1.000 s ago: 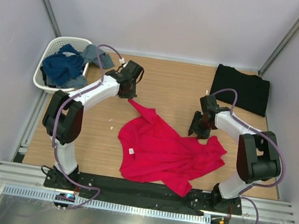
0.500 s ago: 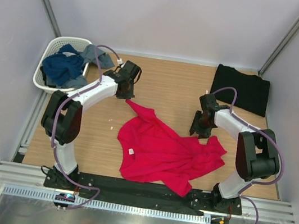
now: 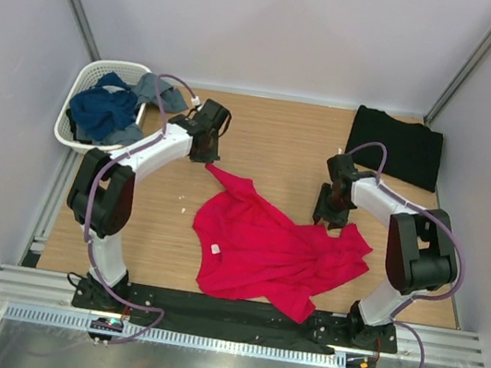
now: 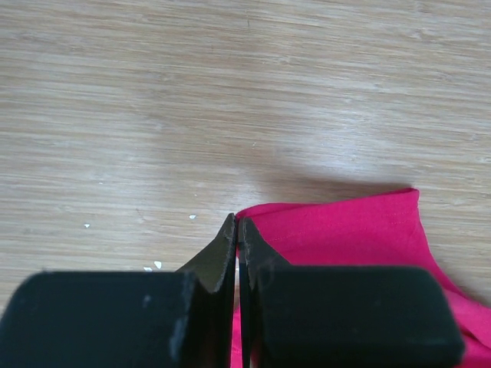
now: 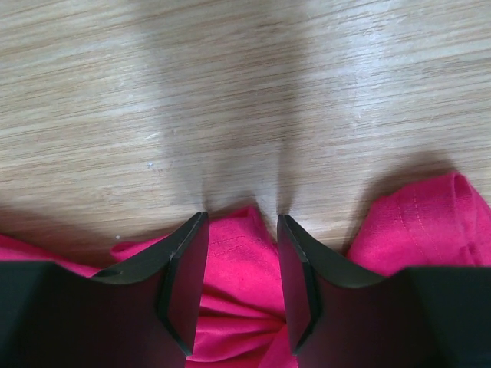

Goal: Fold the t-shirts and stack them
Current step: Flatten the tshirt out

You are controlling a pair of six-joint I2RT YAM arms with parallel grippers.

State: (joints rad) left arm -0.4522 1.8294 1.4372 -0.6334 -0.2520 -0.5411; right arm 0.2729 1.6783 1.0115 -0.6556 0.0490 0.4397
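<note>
We see the left gripper (image 4: 235, 222), jaws pressed together, pinching a corner of the red t-shirt (image 3: 263, 248). The right gripper (image 5: 242, 218) has its jaws spread, with a red fold lying right between them.

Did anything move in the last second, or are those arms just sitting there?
The left gripper, shut on a corner of the red t-shirt, shifted a little to the left, and that corner went with it. The right gripper stayed open over the shirt's other side. The black t-shirt and the basket did not move.
</note>
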